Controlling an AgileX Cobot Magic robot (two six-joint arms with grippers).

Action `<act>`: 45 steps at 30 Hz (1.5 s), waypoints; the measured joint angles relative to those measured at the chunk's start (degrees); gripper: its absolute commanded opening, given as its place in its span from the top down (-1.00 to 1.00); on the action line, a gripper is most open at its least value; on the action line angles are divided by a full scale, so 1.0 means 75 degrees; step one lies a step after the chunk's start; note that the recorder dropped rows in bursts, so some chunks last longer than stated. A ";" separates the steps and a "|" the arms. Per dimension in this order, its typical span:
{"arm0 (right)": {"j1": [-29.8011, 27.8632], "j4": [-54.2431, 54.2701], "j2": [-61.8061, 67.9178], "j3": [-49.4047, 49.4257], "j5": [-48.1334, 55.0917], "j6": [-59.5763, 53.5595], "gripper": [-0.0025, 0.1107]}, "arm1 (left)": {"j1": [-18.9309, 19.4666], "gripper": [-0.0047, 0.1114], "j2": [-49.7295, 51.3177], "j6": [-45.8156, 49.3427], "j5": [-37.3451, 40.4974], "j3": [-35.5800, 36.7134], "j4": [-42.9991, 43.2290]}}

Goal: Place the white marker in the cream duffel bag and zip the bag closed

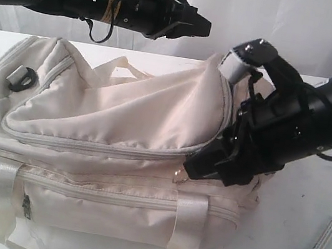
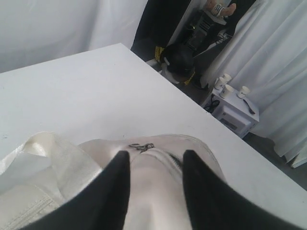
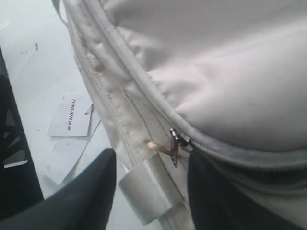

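Off to the right of the cream duffel bag (image 1: 109,122), the white marker (image 1: 321,245) lies alone on the white desk (image 1: 286,200). Its long axis runs roughly front to back, with the larger dark cap toward me. It sits well apart from the right claw (image 1: 200,166), out to that claw's right and nearer me, and farther again from the left claw (image 1: 202,25), so I'd judge the right arm the nearer.

The right claw's fingers stand apart at the bag's right end, with the small metal zipper pull (image 3: 176,143) between them, unpinched. The left claw hangs above the bag, fingers apart and empty.

The bag is soft, slumped fabric with grey zips and webbing handles. The marker is slim, hard and smooth.
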 measured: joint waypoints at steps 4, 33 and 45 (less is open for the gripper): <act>0.0000 0.0281 0.0000 0.0390 -0.0459 -0.0019 0.16 | 0.0000 -0.01 0.0000 0.0000 -0.0030 0.0000 -0.0018; 0.0000 -0.0153 -0.1976 0.1237 -0.0708 0.1081 0.19 | 0.0684 0.10 -0.0332 0.0296 -0.1797 0.0000 -0.0018; 0.0000 -0.0157 -0.2563 0.1610 -0.0933 0.1118 0.19 | 0.1332 0.09 -0.1097 0.0644 -0.2528 0.1148 -0.0030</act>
